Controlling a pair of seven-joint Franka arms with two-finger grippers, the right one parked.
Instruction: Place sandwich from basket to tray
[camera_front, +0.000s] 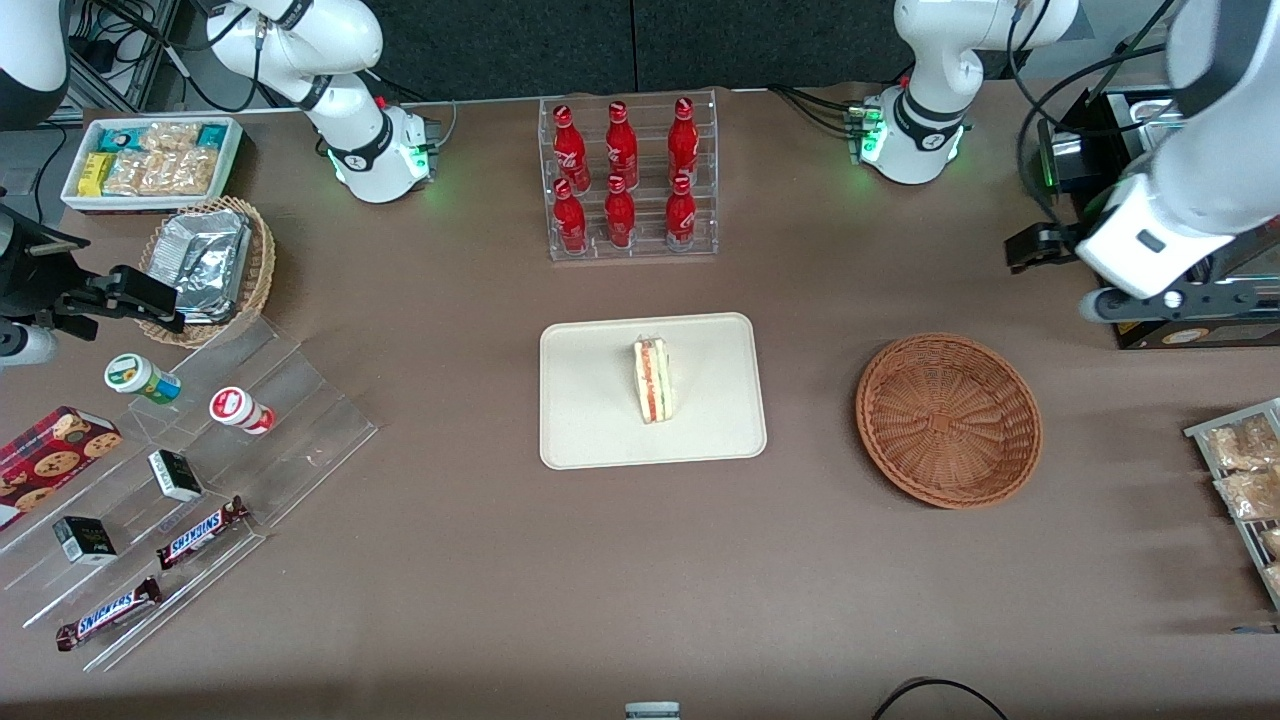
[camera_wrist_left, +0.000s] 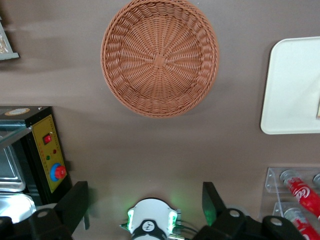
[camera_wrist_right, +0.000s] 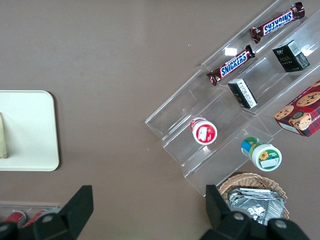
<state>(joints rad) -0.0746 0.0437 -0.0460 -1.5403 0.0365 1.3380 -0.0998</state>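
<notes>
Tray (camera_wrist_right: 27, 131) w/ sandwich (camera_wrist_right: 3, 136) edge, Snickers bars (camera_wrist_right: 231, 65) nearby.

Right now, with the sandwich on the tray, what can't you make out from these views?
- Sandwich: both wrist views cut it at the frame edge.
- Tray: only partly in frame in both wrist views.
- Hand: open, empty, held high near the black appliance; in front view partly hidden by its own arm.
</notes>
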